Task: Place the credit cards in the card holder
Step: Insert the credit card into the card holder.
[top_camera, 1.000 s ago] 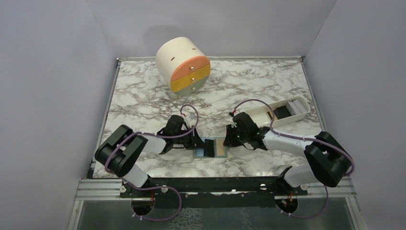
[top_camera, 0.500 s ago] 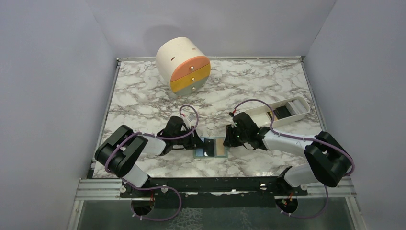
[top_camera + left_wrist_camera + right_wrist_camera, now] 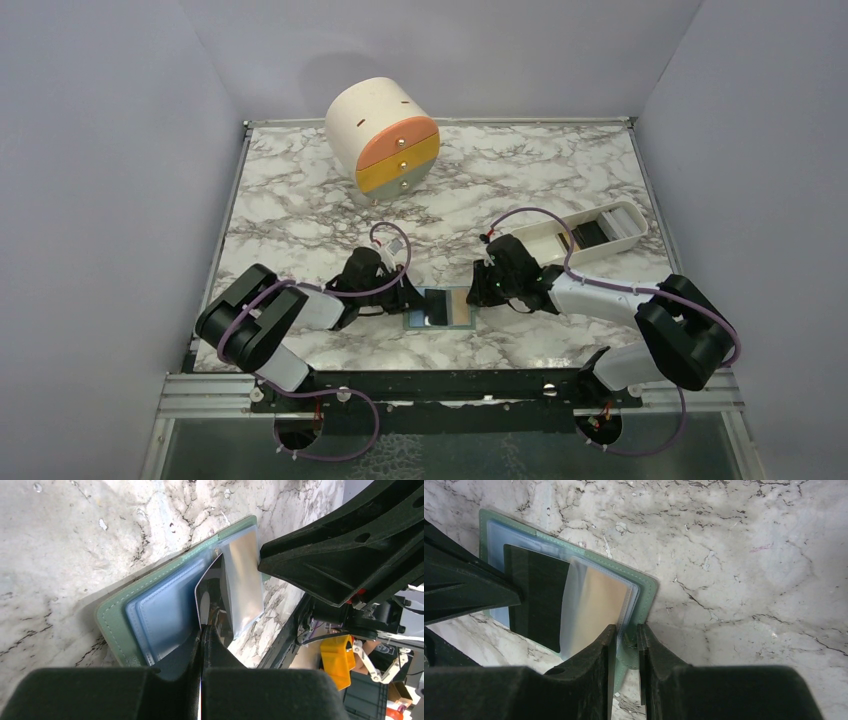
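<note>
The card holder (image 3: 648,589) seems matt leatherette; black card (image 3: 535,596) glossy.

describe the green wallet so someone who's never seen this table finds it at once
On the white marble table, look near the front edge, midway between the left gripper and right gripper. The sage-green bifold wallet lies open there, the only flat green thing, blue-lined, with a black card on it.

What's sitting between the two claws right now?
The open card holder, flat on the marble table: the left claw pinches a black card over it, the right claw grips its edge. The top view shows it.
</note>
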Robot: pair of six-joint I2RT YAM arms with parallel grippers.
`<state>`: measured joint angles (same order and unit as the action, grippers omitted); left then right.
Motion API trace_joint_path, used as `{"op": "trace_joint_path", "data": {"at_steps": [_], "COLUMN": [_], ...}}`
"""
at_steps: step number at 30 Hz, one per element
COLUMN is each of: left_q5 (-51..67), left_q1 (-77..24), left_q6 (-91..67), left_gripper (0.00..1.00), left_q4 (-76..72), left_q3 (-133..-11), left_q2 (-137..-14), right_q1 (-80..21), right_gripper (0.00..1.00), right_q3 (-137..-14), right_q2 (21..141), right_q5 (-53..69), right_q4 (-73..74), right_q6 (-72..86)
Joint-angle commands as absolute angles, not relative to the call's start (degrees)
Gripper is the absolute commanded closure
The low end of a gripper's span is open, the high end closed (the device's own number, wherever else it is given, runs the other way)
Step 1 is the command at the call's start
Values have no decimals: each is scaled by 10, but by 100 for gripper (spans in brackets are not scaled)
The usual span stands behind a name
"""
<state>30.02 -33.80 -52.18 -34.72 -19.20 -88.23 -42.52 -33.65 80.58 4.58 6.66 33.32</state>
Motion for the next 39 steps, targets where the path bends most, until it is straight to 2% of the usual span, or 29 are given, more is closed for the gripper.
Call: {"op": "trace_joint_path", "data": {"at_steps": [1, 16, 29, 39], "left_q5": [234, 187, 178, 132], "left_q1": [-348, -394, -394, -448], "left_q6": [-526, -539, -535, -604], "left_gripper": [100, 100, 100, 100], "left_q4": [-351, -392, -392, -445], "left_q3": [-170, -167, -154, -160], "left_q2": [-873, -891, -877, -908], "right_q1": [-428, -428, -429, -430], "right_gripper": [79, 79, 68, 75], "right_q3": [-317, -312, -311, -256], "right_q2": [810, 796, 764, 764], "right_q5": [44, 53, 78, 96], "right_q4": [76, 71, 80, -1], "right_q6": [343, 367, 370, 442]}}
